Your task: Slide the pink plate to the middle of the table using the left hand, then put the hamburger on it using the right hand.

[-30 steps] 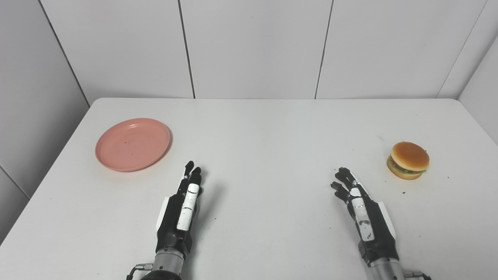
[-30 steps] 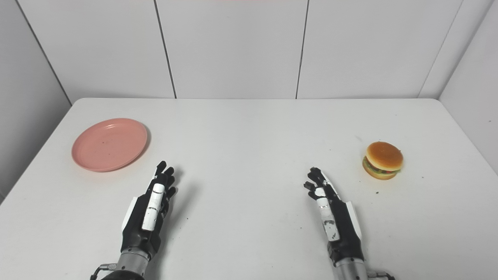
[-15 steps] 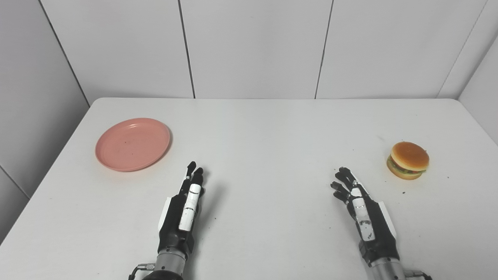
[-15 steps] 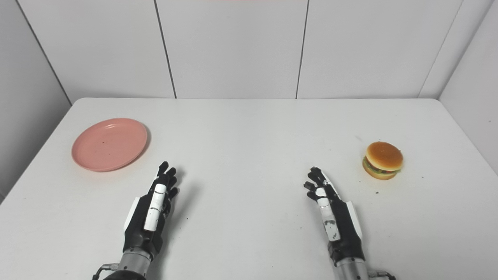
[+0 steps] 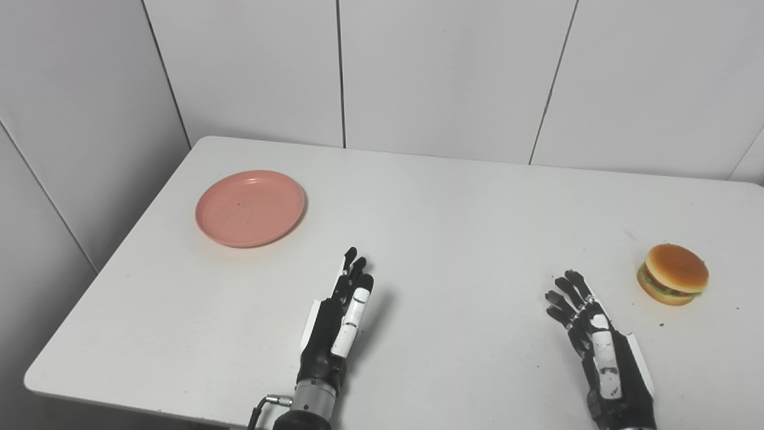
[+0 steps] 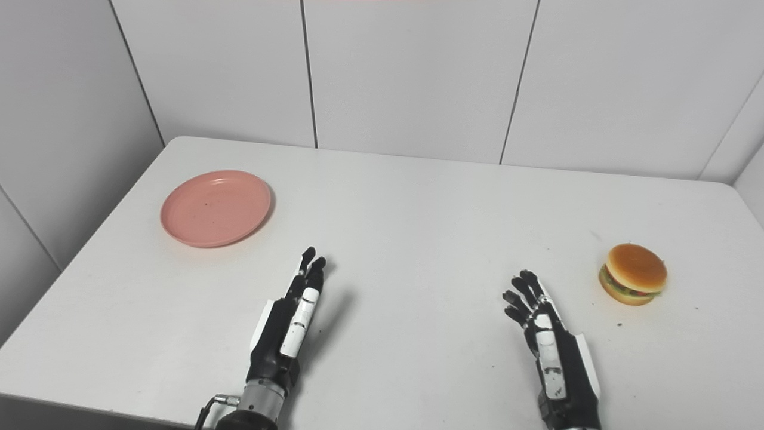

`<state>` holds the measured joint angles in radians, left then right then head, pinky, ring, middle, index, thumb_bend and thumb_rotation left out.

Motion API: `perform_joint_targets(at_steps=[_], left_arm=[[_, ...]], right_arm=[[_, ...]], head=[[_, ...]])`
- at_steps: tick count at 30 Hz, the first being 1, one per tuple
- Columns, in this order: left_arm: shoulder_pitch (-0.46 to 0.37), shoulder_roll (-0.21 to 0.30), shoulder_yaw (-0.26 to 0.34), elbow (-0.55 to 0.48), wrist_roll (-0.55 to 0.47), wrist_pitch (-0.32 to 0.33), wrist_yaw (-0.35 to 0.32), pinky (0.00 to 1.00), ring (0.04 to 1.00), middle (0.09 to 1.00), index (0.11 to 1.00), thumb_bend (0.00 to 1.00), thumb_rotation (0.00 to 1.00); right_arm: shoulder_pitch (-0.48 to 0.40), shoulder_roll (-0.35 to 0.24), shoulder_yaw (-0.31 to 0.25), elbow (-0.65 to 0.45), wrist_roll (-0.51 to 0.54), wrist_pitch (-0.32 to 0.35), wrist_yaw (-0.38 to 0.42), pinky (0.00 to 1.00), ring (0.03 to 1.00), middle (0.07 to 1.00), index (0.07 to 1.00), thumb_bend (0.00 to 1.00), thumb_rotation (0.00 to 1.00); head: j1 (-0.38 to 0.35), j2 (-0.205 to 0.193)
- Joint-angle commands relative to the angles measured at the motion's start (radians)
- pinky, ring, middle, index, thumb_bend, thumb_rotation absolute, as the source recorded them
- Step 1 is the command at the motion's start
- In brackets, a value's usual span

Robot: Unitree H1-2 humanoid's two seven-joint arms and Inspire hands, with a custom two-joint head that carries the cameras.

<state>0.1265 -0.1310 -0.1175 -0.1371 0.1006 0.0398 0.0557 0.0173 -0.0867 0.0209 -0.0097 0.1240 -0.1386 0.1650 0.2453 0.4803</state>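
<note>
A pink plate (image 5: 250, 207) lies empty at the far left of the white table (image 5: 453, 209). A hamburger (image 5: 673, 273) sits near the right edge. My left hand (image 5: 337, 319) is open, fingers straight and pointing away, low over the near middle-left of the table, well short of the plate. My right hand (image 5: 600, 346) is open with fingers spread, at the near right, below and left of the hamburger. Neither hand touches anything.
The table's left edge (image 5: 113, 257) and near-left corner (image 5: 36, 379) show in view. White wall panels (image 5: 418, 71) stand behind the table. Small dark specks (image 5: 661, 325) lie on the table near the hamburger.
The whole picture has shifted: the camera turned left and tilted, so everything sits further right in view. The hands, plate and hamburger keep about the same places on the table.
</note>
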Motion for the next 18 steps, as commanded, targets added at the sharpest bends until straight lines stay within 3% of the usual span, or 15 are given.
perform_joint_targets(at_steps=[1,18], left_arm=[[0.032,-0.015,-0.013,0.022,0.01,-0.007,0.004,1.0,0.997,0.971,1.0,0.6,0.91],[-0.01,-0.018,-0.014,0.175,0.04,-0.108,0.046,1.0,0.977,0.96,0.991,0.61,0.92]], right_arm=[[-0.02,-0.041,-0.042,0.104,0.01,-0.015,-0.005,0.87,0.864,0.908,0.908,0.79,1.0],[-0.066,-0.048,-0.044,0.264,0.018,-0.115,0.009,0.9,0.866,0.91,0.91,0.78,1.0]], head=[[0.011,-0.016],[0.062,-0.155]])
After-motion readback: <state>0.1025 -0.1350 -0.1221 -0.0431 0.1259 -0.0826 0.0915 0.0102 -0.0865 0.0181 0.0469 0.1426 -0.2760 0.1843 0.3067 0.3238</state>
